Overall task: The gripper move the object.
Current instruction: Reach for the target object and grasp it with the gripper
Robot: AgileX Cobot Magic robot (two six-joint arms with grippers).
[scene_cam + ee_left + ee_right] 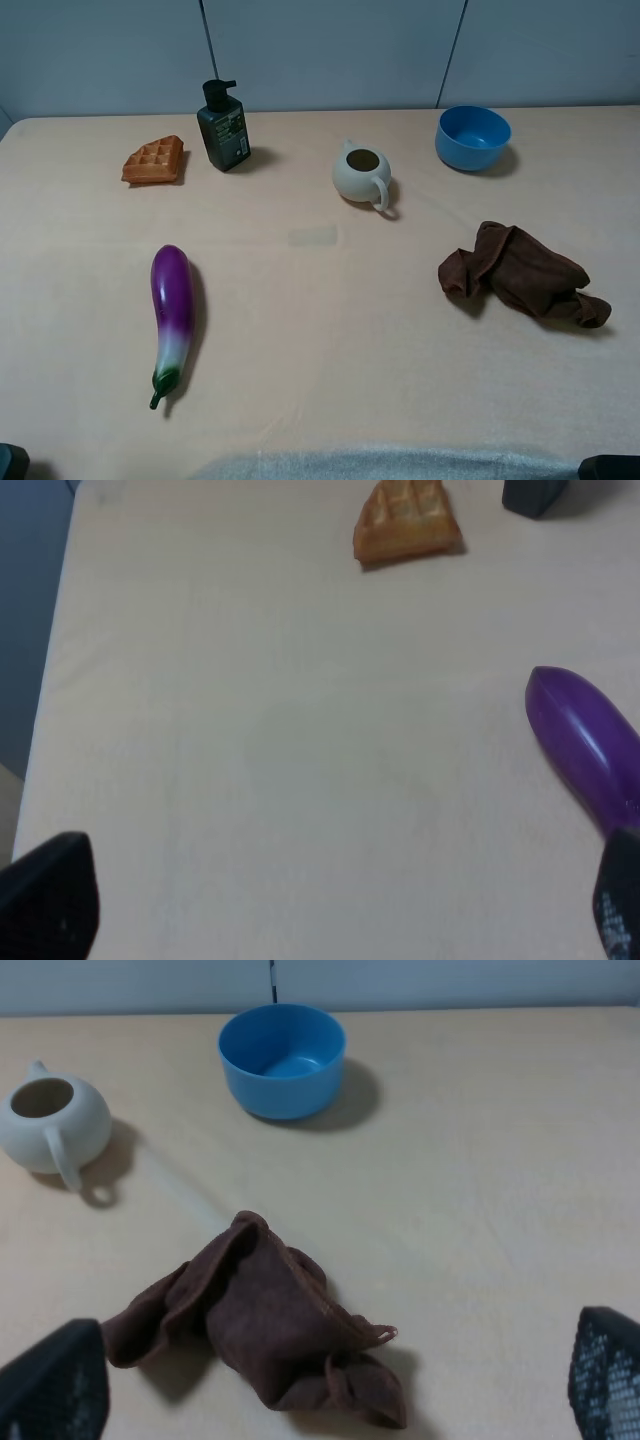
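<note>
The bright-blue bowl (473, 137) stands upright and empty at the back right of the table; it also shows in the right wrist view (283, 1060). My right gripper (330, 1385) is open and empty, well short of the bowl, with a brown cloth between them. Only its black tip shows in the exterior view (610, 467), at the bottom right corner. My left gripper (340, 900) is open and empty over bare table at the front left, its tip showing at the bottom left corner of the exterior view (12, 462).
A cream teapot (362, 175) stands left of the bowl. A crumpled brown cloth (520, 273) lies in front of the bowl. A purple eggplant (172, 318), a waffle (154, 160) and a dark pump bottle (223, 127) are on the left half.
</note>
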